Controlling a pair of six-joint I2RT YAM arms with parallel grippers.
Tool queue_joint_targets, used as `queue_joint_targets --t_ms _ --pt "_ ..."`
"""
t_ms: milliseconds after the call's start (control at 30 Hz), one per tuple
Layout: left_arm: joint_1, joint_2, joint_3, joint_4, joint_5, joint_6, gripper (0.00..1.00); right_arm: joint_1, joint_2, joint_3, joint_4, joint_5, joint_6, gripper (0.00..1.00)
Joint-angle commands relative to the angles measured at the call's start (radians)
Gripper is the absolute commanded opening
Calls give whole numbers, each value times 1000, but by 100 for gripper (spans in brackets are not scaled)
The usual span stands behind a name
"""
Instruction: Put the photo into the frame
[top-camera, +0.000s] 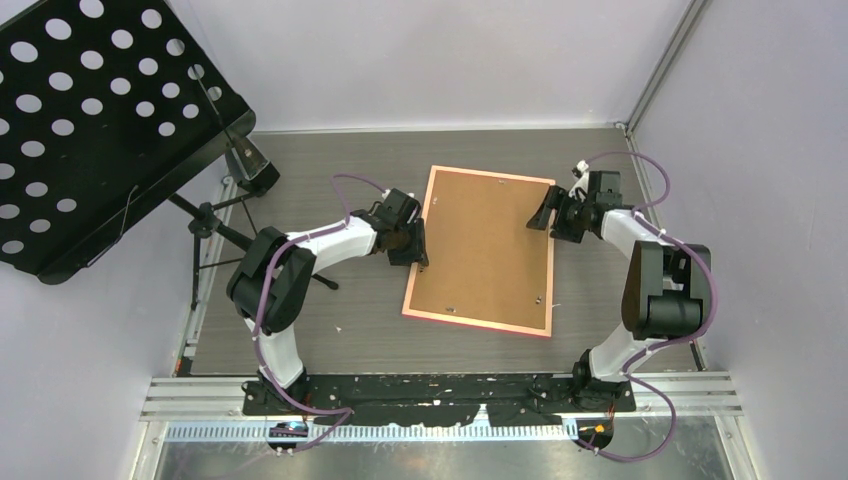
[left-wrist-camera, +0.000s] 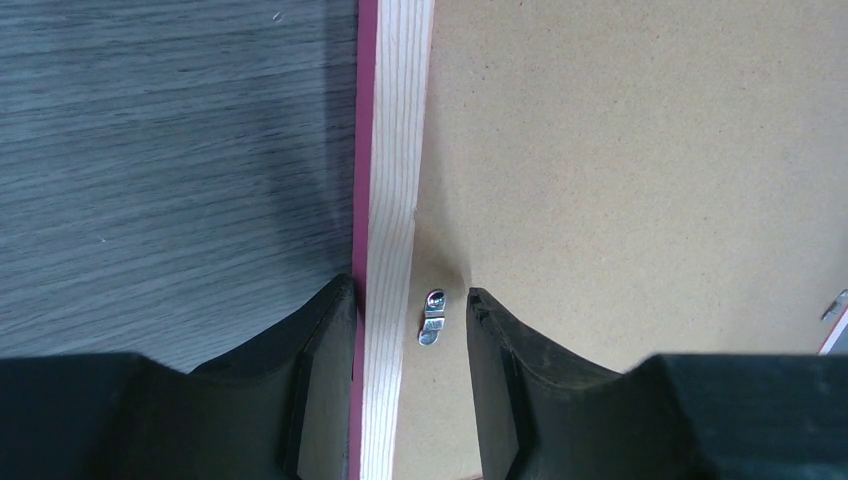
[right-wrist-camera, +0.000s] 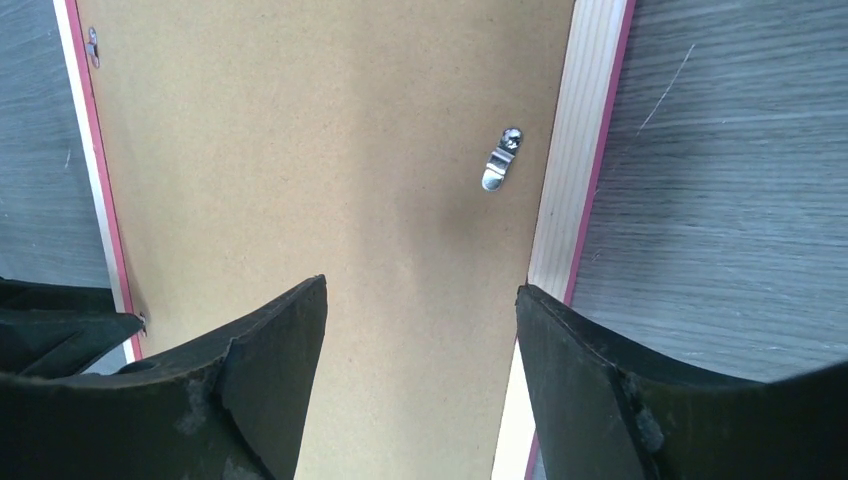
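Observation:
The frame (top-camera: 480, 250) lies face down in the middle of the table, its brown board back up and its pink-orange edge showing all round. The photo is hidden in every view. My left gripper (top-camera: 418, 245) is at the frame's left side. Its jaws (left-wrist-camera: 410, 300) stand open astride the pale wooden rail (left-wrist-camera: 395, 150), one finger outside the pink edge and the other on the board, with a small metal clip (left-wrist-camera: 432, 317) between them. My right gripper (top-camera: 545, 215) hangs open over the board near the frame's right rail (right-wrist-camera: 580, 150), gripping nothing (right-wrist-camera: 420, 290). Another clip (right-wrist-camera: 500, 160) lies ahead of it.
A black perforated music stand (top-camera: 90, 130) on a tripod rises at the far left, beside the left arm. Pale walls close in the table at the back and on both sides. The grey wood-grain tabletop (top-camera: 340, 330) surrounds the frame.

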Motion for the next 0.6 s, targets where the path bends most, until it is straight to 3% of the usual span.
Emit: queue_joint_targets --t_ms 0,400,567 --pt "-2 -47 5 31 12 -6 43 17 -74 68 -56 56 -75 76" --pt "-2 -48 9 28 17 -8 47 45 -98 124 -174 175 -166 77" --pt "-2 -48 13 22 13 -8 59 50 -108 131 -185 190 -186 77"
